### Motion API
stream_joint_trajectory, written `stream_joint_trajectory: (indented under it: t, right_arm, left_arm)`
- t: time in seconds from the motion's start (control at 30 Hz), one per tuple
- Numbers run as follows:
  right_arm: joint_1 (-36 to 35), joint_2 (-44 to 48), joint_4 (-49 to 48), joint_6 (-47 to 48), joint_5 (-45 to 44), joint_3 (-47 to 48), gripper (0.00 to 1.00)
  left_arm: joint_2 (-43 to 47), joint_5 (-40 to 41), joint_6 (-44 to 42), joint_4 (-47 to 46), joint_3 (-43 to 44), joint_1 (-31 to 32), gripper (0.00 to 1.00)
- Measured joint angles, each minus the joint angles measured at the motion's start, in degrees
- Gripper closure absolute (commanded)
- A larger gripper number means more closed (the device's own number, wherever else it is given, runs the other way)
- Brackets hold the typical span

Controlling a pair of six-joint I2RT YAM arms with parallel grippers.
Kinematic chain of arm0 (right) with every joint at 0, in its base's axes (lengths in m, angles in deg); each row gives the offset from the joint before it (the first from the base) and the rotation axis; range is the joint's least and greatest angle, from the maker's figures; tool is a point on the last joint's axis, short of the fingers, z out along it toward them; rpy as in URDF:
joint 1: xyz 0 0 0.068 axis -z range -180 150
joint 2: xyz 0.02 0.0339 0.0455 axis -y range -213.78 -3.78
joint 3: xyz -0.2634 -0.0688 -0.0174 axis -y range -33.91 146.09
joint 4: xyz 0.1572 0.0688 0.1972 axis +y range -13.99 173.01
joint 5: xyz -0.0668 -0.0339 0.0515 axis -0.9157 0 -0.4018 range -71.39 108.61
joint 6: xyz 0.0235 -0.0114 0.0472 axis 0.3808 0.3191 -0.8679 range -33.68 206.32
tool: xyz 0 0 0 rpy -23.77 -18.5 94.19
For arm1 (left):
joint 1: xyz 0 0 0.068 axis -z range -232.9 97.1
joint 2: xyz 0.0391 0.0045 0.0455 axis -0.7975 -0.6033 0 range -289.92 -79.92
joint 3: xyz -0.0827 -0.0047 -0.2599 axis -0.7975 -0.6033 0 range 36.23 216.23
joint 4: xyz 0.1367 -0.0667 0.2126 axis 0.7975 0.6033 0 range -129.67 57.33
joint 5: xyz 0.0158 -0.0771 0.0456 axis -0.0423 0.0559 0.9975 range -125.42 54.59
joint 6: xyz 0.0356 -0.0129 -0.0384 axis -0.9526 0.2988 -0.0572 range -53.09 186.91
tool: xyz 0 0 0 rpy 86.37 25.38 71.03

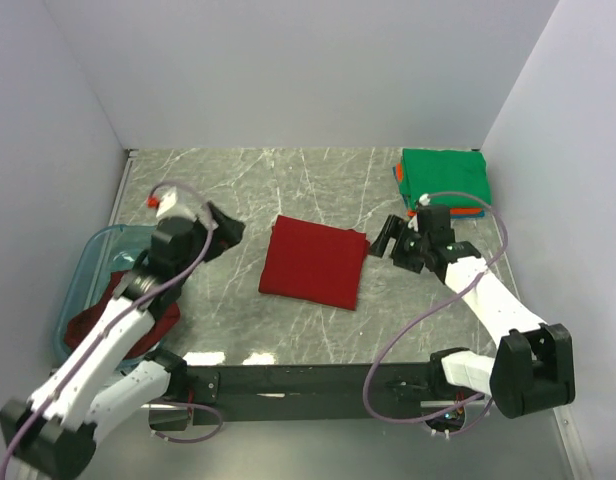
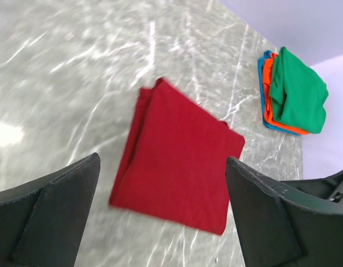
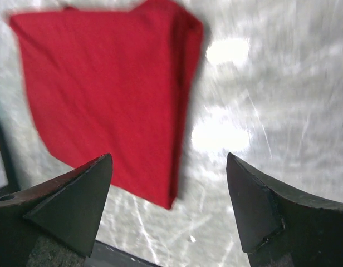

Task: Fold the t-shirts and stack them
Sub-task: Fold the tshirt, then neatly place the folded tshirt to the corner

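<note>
A bright red t-shirt [image 1: 314,261], folded into a rectangle, lies flat in the middle of the marble table; it also fills the left wrist view [image 2: 177,158] and the right wrist view [image 3: 110,89]. My left gripper [image 1: 226,226] hovers to its left, open and empty [image 2: 160,183]. My right gripper [image 1: 391,240] hovers just off the shirt's right edge, open with nothing between its fingers [image 3: 168,183]. A stack of folded t-shirts with green on top [image 1: 445,178], orange and blue beneath [image 2: 267,89], sits at the back right corner. A maroon t-shirt [image 1: 98,322] lies crumpled in the tub.
A translucent blue plastic tub [image 1: 86,265] stands at the left edge beside the left arm. White walls close the table at the back and both sides. The black mounting rail [image 1: 308,382] runs along the near edge.
</note>
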Motion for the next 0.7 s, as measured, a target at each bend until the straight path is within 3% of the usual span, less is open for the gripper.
stream_joint_trajectory:
  t: [0.17,0.33,0.7]
  right_arm:
    - [-2.93,1.42,-0.09,-0.83,-1.60,-5.03,0.11]
    - [-6.56,0.35,-1.57,-2.69,-3.87,-5.49,0.11]
    - [-13.31,-13.51,-4.55,-5.62,-7.78,-2.47,0.19]
  left_arm:
    - [11.26,2.19,4.37,6.38,-7.63,-0.02,0.01]
    - [16.72,3.26,8.15,10.43,-11.43,-0.02,0.00]
    - [16.48,4.50,10.73,13.05,-12.11,-0.02,0.01]
